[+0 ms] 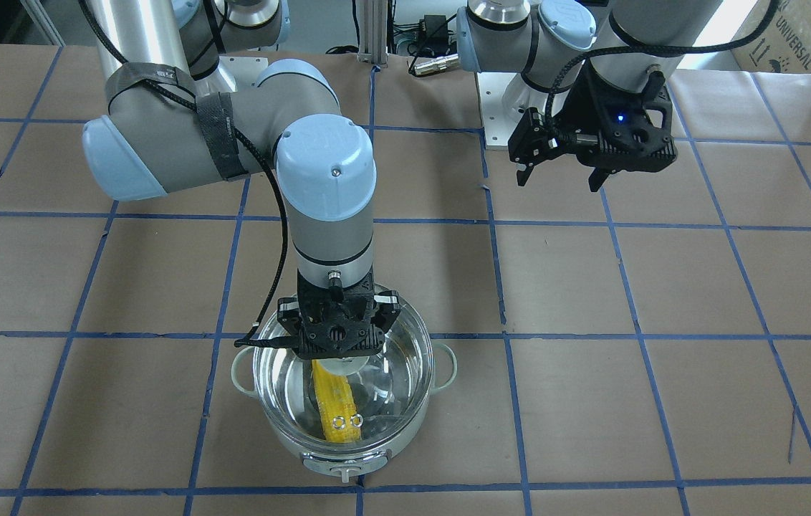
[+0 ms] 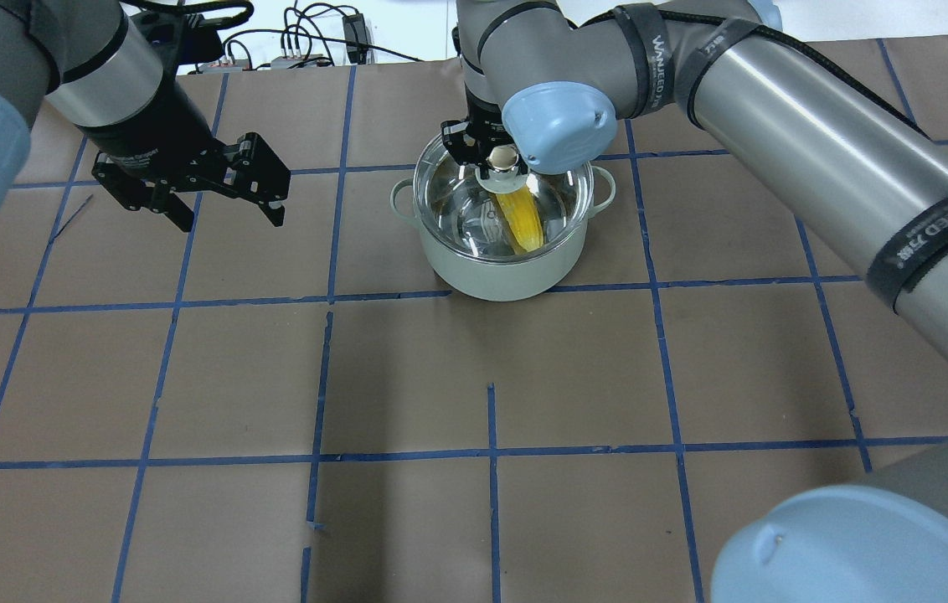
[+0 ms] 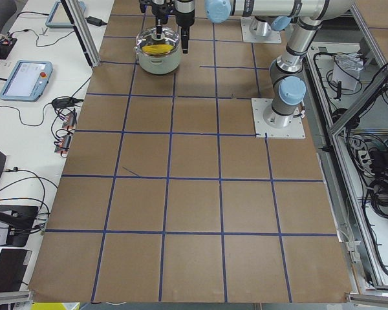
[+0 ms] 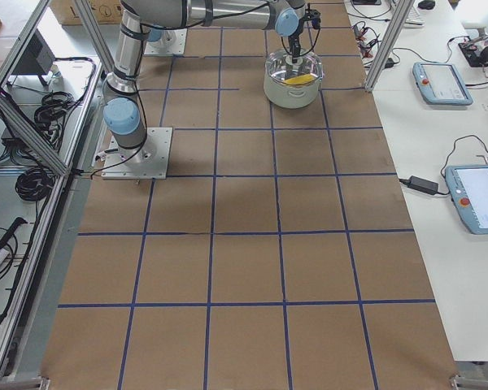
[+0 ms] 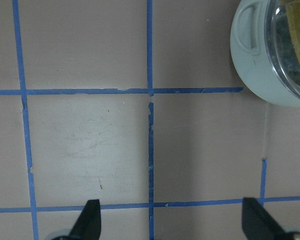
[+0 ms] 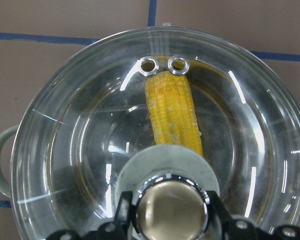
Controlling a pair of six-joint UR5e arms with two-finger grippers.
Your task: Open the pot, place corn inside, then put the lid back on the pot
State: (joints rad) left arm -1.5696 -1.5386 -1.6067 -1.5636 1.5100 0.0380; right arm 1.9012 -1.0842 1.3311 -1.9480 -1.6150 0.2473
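The steel pot point(image 1: 348, 448) stands on the table, also in the overhead view point(image 2: 491, 280) and at the left wrist view's top right point(image 5: 250, 60). The clear glass lid point(image 1: 395, 358) sits level on its rim. The yellow corn point(image 1: 337, 405) lies inside under the glass point(image 6: 172, 112). My right gripper point(image 1: 341, 362) points straight down over the lid's centre, its fingers against both sides of the knob point(image 6: 170, 210). My left gripper point(image 2: 231, 219) hangs open and empty above bare table, well to the side of the pot point(image 5: 172, 220).
Brown paper with a blue tape grid point(image 2: 491, 456) covers the table. Cables and a power box point(image 1: 434, 29) lie by the robot's bases. Side benches carry tablets point(image 4: 443, 81) and cables. A cardboard box point(image 1: 792, 36) stands off one corner.
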